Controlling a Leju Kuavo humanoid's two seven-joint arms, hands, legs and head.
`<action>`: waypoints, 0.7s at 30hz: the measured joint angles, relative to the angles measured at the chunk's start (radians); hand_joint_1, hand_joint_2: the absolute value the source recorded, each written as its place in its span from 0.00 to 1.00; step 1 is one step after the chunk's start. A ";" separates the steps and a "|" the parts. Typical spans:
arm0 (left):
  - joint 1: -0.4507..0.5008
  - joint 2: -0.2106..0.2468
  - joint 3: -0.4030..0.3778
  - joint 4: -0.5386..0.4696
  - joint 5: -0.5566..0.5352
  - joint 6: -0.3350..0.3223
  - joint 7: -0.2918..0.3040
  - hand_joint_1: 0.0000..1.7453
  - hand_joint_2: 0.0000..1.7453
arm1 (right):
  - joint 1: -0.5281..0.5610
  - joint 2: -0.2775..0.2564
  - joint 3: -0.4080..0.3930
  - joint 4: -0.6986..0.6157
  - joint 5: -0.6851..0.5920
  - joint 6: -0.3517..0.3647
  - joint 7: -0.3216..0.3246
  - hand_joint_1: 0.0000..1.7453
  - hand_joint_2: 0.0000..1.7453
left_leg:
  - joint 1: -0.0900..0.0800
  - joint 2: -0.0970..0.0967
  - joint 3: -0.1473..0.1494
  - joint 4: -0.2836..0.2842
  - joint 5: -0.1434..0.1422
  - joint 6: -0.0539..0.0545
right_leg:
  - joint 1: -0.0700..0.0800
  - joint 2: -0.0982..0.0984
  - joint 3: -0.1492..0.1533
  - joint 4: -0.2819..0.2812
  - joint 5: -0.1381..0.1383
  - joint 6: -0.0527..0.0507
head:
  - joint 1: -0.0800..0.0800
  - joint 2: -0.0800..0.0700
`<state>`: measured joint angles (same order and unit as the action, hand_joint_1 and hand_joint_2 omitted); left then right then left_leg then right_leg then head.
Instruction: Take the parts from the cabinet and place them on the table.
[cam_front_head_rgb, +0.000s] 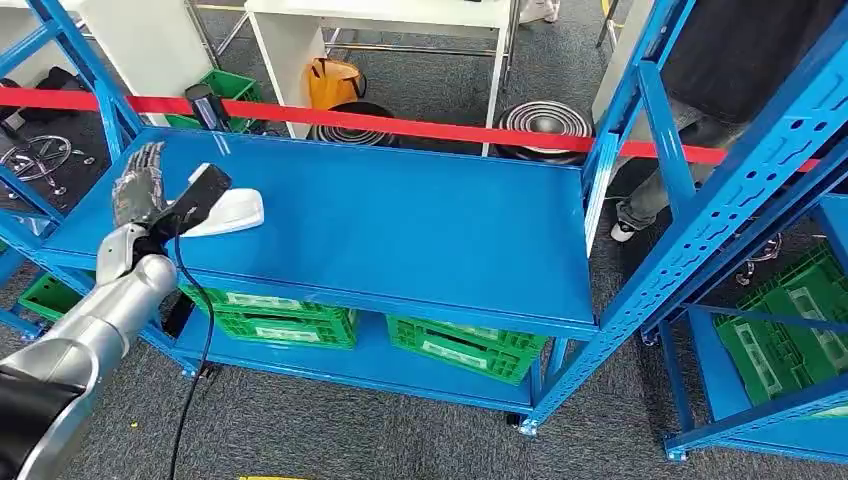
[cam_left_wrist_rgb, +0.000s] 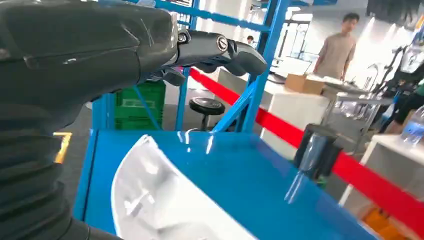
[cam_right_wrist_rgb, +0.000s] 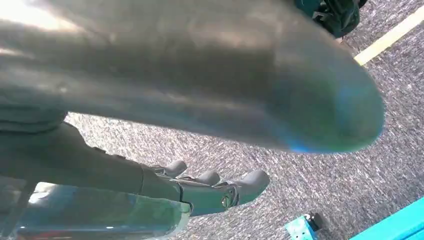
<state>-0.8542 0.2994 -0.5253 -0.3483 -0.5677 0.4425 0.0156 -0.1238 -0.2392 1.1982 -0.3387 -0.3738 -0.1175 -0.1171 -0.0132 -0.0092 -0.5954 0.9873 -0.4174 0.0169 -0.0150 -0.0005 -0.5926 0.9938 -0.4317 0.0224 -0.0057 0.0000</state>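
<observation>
A white curved plastic part (cam_front_head_rgb: 232, 213) lies on the blue top shelf (cam_front_head_rgb: 400, 230) of the cabinet, near its left front corner. My left hand (cam_front_head_rgb: 138, 185) hovers just left of the part with its fingers spread upward and nothing in it. From the left wrist, the white part (cam_left_wrist_rgb: 155, 200) lies on the shelf below the hand (cam_left_wrist_rgb: 210, 50), apart from the fingers. My right hand (cam_right_wrist_rgb: 205, 187) hangs over grey carpet, its fingers loosely extended and holding nothing.
A small black device (cam_front_head_rgb: 207, 105) stands at the shelf's back left edge. Green crates (cam_front_head_rgb: 270, 320) (cam_front_head_rgb: 465, 350) fill the lower shelf. Red tape (cam_front_head_rgb: 420, 127) runs behind the cabinet. A person (cam_front_head_rgb: 700, 110) stands at the back right beside a second blue rack (cam_front_head_rgb: 780, 300).
</observation>
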 joint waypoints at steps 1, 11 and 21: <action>0.004 0.002 0.000 0.000 -0.015 -0.006 0.010 0.00 1.00 | 0.000 0.001 0.000 0.000 0.003 0.001 0.000 0.00 0.00 | 0.000 0.000 0.000 0.000 0.000 0.000 | 0.000 0.000 0.000 0.000 0.000 0.000 | 0.000 0.000; 0.037 0.009 -0.014 0.009 -0.080 -0.052 0.057 0.00 1.00 | 0.000 0.010 -0.006 0.000 0.008 0.011 0.008 0.00 0.00 | 0.000 0.000 0.000 0.000 0.000 0.000 | 0.000 0.000 0.000 0.000 0.000 0.000 | 0.000 0.000; 0.062 0.000 -0.029 0.010 -0.117 -0.080 0.077 0.00 1.00 | 0.001 0.014 -0.008 0.007 0.011 0.014 0.008 0.00 0.00 | 0.000 0.001 0.000 0.000 0.000 0.000 | 0.000 0.000 0.000 0.000 0.000 0.000 | 0.000 0.000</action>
<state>-0.7920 0.2991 -0.5547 -0.3387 -0.6851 0.3620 0.0923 -0.1224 -0.2255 1.1898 -0.3319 -0.3632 -0.1030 -0.1087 -0.0133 -0.0086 -0.5954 0.9873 -0.4174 0.0169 -0.0151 -0.0003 -0.5930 0.9937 -0.4317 0.0224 -0.0057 0.0000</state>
